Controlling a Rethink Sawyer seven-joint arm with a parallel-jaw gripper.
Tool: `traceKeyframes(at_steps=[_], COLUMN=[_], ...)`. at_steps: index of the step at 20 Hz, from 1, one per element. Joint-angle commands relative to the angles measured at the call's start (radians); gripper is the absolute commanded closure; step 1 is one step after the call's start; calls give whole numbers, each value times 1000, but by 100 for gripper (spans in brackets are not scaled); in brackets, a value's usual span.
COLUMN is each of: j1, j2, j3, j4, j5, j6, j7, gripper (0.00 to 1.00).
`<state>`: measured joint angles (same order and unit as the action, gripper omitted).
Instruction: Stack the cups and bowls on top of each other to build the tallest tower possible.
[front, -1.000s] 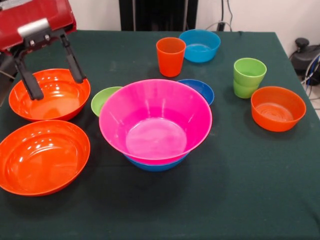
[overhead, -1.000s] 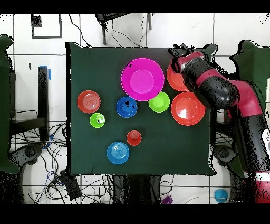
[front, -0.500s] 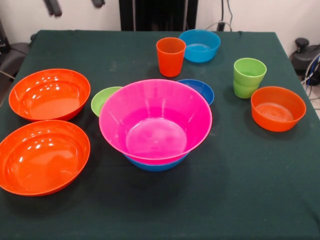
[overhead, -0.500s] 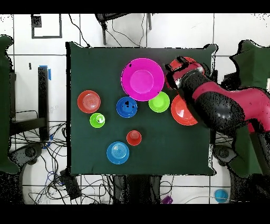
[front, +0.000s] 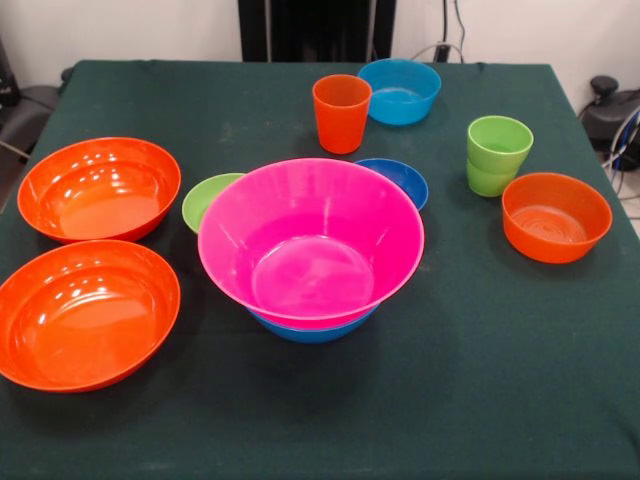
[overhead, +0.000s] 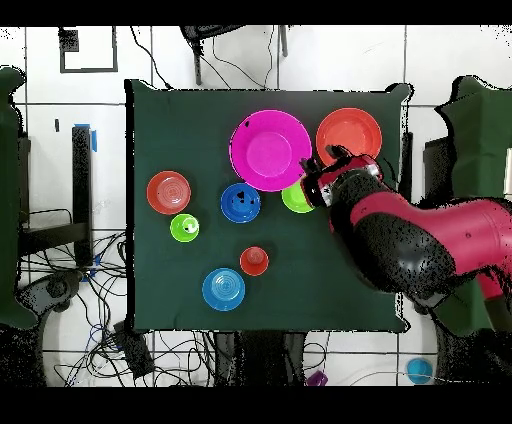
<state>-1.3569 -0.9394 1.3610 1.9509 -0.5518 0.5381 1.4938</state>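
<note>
The gripper (overhead: 318, 185) hangs high over the table, its opening impossible to judge, above the lime green bowl (front: 207, 198). The pink bowl (front: 310, 240) sits nested in the blue bowl (front: 310, 329) at centre; two large orange bowls (front: 98, 187) lie at nine o'clock.

Tower (front: 311, 245) mid-table, two big bowls (front: 99, 188) to its left, cup stack (front: 497, 155) to its right, single cup (front: 341, 112) behind it

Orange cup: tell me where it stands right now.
In the front view the orange cup stands upright at the table's far side, just left of the light blue bowl and behind the pink bowl.
</note>
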Motion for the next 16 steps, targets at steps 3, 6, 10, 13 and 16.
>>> traceKeyframes(at_steps=[3,6,10,13,16], j1=[19,31,25,32,59], j2=[-116,-68,-81,-92,-63], j3=[-136,-166,-176,-197,-258], j4=[169,177,184,187,179], j5=[12,-83,-3,51,41], j6=[10,-148,-64,9,66], j7=[134,132,110,94,73], gripper=[0,0,0,0,0])
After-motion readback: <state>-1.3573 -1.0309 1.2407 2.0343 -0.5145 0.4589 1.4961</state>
